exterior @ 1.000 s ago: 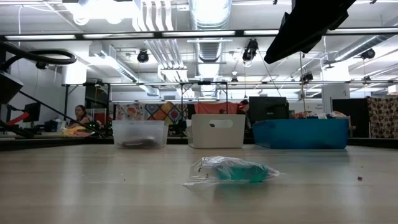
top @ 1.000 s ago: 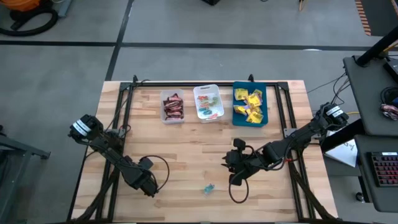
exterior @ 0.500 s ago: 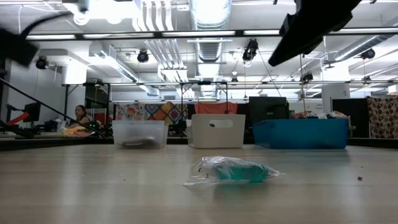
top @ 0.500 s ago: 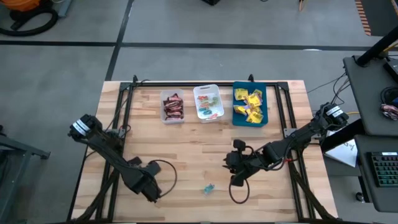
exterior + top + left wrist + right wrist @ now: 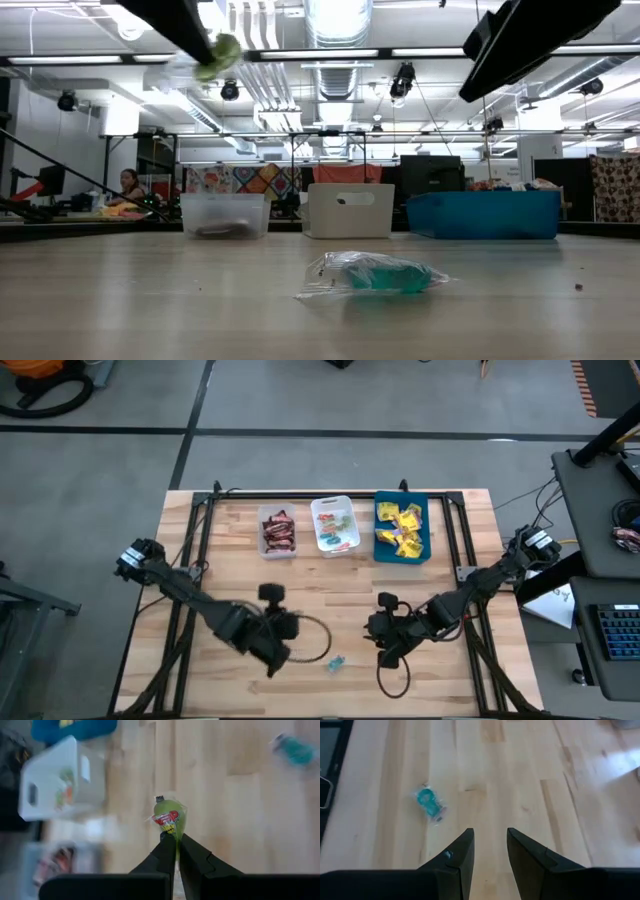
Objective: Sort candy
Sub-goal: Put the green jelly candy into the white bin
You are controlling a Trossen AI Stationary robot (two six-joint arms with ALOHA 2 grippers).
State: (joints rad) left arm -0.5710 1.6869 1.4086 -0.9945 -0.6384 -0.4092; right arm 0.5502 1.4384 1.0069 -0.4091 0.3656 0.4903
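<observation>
Tabletop of pale wood planks (image 5: pixel 330 595); ceiling ducts and bright lights beyond. Left gripper (image 5: pixel 175 837) pinches small green wrapped candy (image 5: pixel 169 818) above table. Right gripper (image 5: pixel 490 845) jaws slightly spread, empty. Teal wrapped candy (image 5: pixel 335 663) lies on planks between arms.

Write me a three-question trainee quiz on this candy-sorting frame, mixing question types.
1. True or false: the left claw is shut on a green candy.
2. Which tray holds the yellow packets? A) clear tray B) white tray C) blue tray
3. Fill in: the only sweet loose on the table is a ___ candy, lying apart from the right claw.

Key: 1 true; 2 C; 3 teal
</observation>
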